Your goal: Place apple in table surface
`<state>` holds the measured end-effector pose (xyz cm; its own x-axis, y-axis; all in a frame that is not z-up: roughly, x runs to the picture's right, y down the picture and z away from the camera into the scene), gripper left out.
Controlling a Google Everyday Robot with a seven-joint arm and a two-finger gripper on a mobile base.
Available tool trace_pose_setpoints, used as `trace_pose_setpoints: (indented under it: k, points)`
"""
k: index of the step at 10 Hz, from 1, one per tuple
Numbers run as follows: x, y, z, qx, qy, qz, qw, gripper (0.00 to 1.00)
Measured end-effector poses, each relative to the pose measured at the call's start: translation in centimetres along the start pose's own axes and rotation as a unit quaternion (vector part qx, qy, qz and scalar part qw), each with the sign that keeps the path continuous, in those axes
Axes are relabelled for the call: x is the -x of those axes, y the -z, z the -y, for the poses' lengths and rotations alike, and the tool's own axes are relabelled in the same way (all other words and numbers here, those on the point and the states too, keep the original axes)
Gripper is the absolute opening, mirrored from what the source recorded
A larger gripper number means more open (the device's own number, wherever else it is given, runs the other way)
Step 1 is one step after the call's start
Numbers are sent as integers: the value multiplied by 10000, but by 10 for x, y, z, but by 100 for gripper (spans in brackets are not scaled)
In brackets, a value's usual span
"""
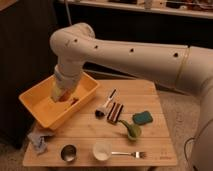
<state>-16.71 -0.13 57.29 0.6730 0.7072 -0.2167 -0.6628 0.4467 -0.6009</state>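
My gripper (62,93) hangs high above the table, in front of the yellow-orange bin (37,111) at the table's left back corner, at the end of the white arm (125,50). A small orange-red patch, likely the apple (65,97), shows right at the gripper's tip. I cannot tell whether the gripper holds it. The light tan wooden table surface (150,97) spreads to the right of and in front of the bin.
On the table stand a metal cup (68,152), a white cup (102,151), a fork (128,154), a green sponge (142,118), a green-handled brush (131,129), dark bars (115,112) and a small bottle (104,107). A blue cloth (39,140) lies at the front left.
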Motion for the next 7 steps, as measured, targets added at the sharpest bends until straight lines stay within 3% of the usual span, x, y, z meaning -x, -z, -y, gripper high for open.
trace_pose_setpoints:
  k: [2, 4, 7]
  points:
    - [6, 17, 0, -30, -32, -28, 10000, 0]
    - [4, 17, 8, -57, -143, -91, 9998, 0]
    - [-13, -16, 33, -56, -432, -209, 9988, 0]
